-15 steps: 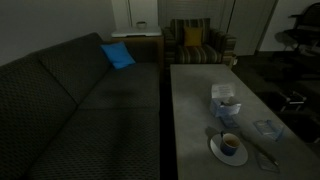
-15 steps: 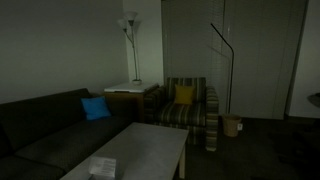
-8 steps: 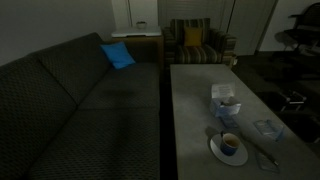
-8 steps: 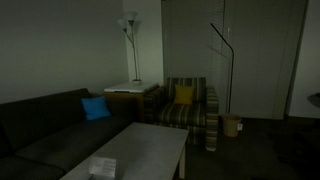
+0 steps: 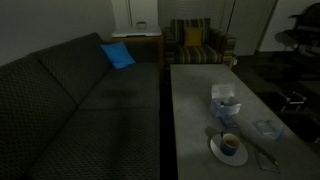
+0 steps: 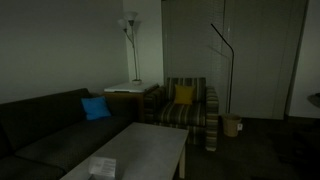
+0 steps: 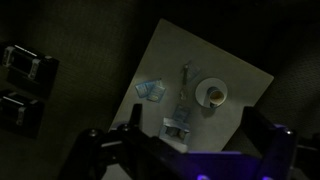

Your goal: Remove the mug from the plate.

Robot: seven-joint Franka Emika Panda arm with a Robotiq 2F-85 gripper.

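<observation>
The small dark-blue mug [image 5: 229, 144] stands upright on the round white plate [image 5: 214, 149] near the front end of the long grey coffee table [image 5: 190, 95]. From high above in the wrist view, the mug [image 7: 213, 95] sits on the plate [image 7: 201, 88] with its brownish inside showing. My gripper [image 7: 195, 150] hangs far above the table; its two dark fingers are spread wide and hold nothing. The arm does not show in either exterior view.
A pale tissue box [image 5: 225, 100] stands behind the plate and also shows in the wrist view [image 7: 180, 127]. A small bluish-clear item [image 5: 267, 128] and a thin utensil [image 5: 266, 156] lie nearby. A dark sofa [image 5: 70, 110] flanks the table. A striped armchair [image 6: 190, 108] stands beyond.
</observation>
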